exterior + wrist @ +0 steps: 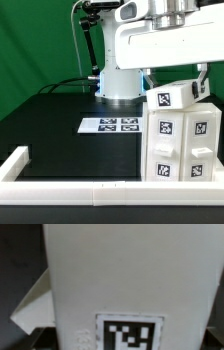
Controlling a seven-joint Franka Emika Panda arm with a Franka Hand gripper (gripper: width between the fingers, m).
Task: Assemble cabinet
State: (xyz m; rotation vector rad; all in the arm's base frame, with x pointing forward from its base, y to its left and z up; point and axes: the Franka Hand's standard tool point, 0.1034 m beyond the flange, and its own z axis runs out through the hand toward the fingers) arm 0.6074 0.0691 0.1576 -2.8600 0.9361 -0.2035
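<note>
A black bench (50, 125) fills the scene, backed by a green curtain (35, 45) that closes off the room behind it. A long white border rail (60, 185) runs along the bench's near edge and turns up its side at the exterior view's left. The marker board (110, 125), a thin flat white sheet printed with square tags, lies on the dark surface near the middle, just in front of the robot's round white base (118, 85). The cabinet (183, 140), white, boxy and covered in small black-and-white tags, stands at the exterior view's right against the rail. The robot's white arm reaches over it from above, and the pincer (178, 75) comes down at the cabinet's top, clenched on a white tagged block. In the wrist view, a white cabinet panel (130, 280) with one tag fills nearly the whole picture.
</note>
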